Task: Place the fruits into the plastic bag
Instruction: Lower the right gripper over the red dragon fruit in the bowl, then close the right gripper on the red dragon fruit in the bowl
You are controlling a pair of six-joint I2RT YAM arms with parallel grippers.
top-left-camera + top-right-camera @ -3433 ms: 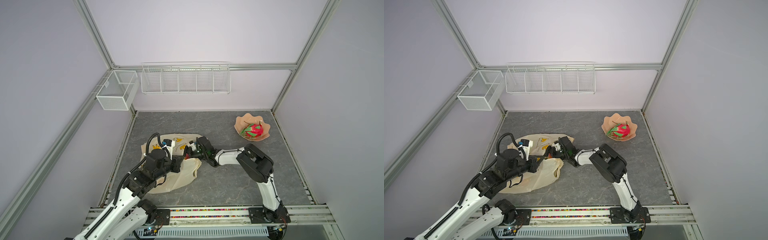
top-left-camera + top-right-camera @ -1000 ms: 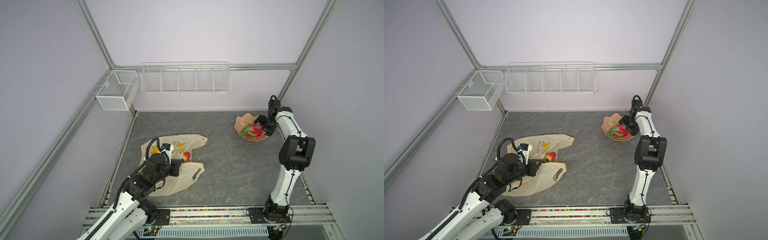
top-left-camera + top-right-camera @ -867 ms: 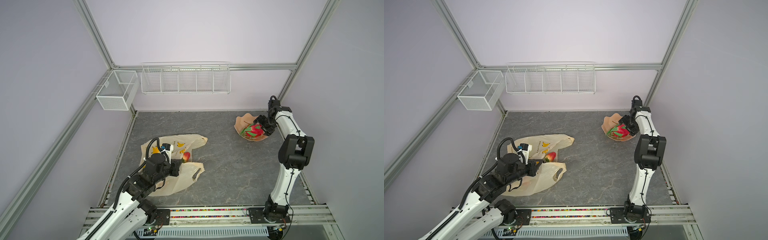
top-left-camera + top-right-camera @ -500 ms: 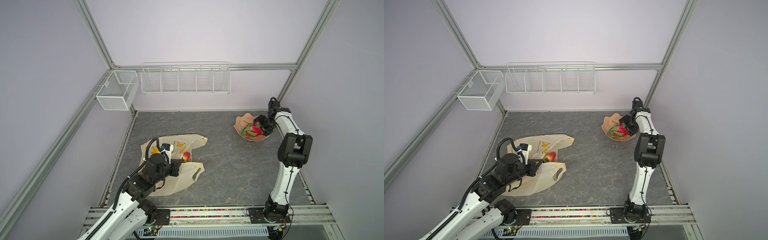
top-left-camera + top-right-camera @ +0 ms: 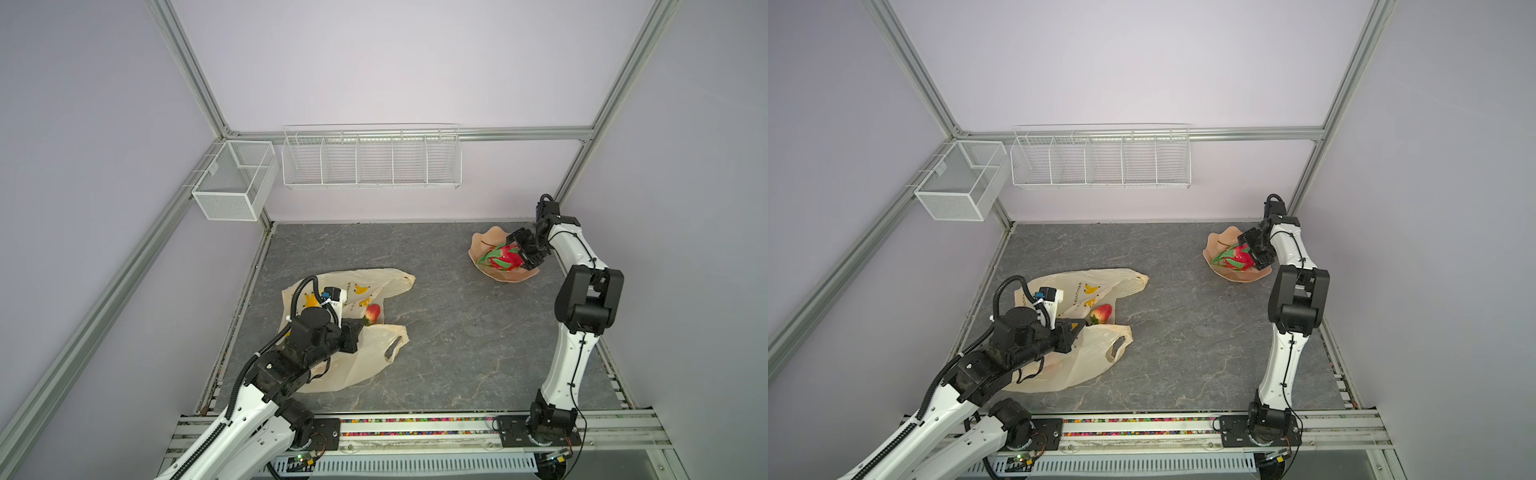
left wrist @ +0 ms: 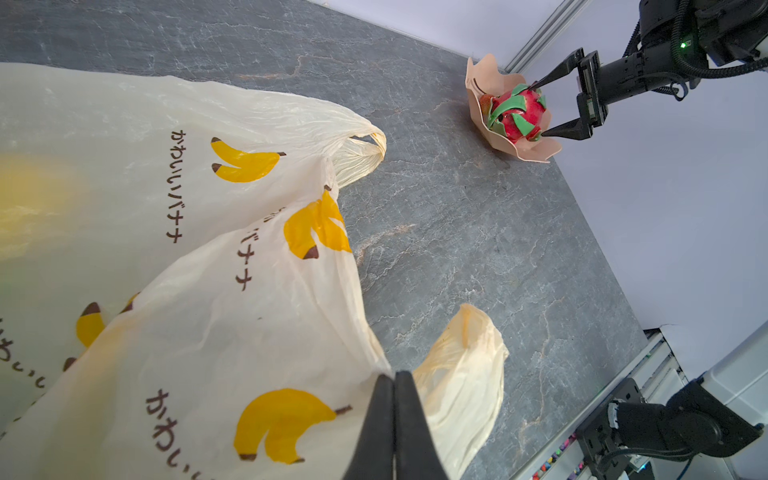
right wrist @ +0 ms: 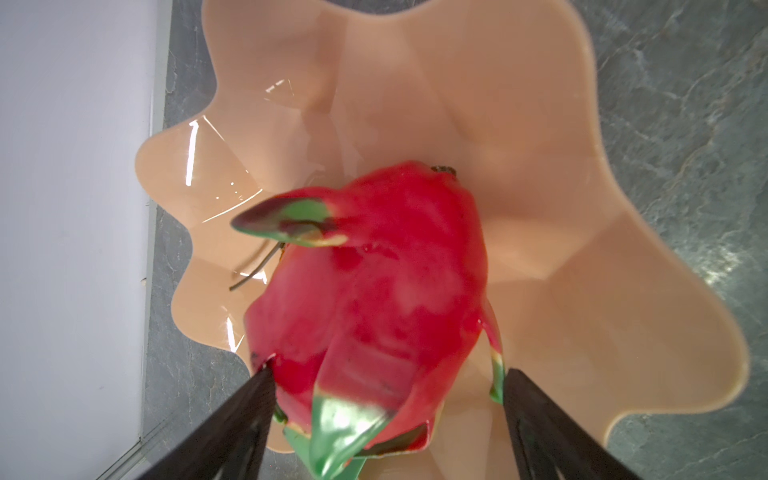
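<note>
Two grippers share this step. Our left gripper [image 6: 392, 376] is pinched fully closed on the upper film of the plastic bag [image 5: 365, 361], tenting it up at the lower left of the floor [image 5: 449, 332] in both top views, so that the mouth gapes toward the right. One strawberry [image 5: 373, 312] lies at that mouth, between the two handle loops [image 5: 392, 347].

Our right gripper [image 5: 516, 252] is at the upper right of the floor, over the peach scalloped bowl [image 5: 484, 239]. Its jaws are spread wide on either side of the dragon fruit [image 5: 500, 257], which sits in the bowl. In the right wrist view one fingertip [image 7: 245, 407] meets the red skin and the other lies beside a green scale. We judge that nothing is squeezed yet.

To do the pick well, we want the fingers to close across the red body rather than on the scales, which look thin and likely to bend or slip. Reaching a little deeper, past the widest part, should keep the round fruit from squirting out. We lift straight up until the fruit clears the wavy rim, since the bowl looks light and could drag or tip.

Then we carry the fruit to the lower left and enter the mouth low. We let go well inside, without nudging the strawberry out or pressing the raised film flat.
</note>
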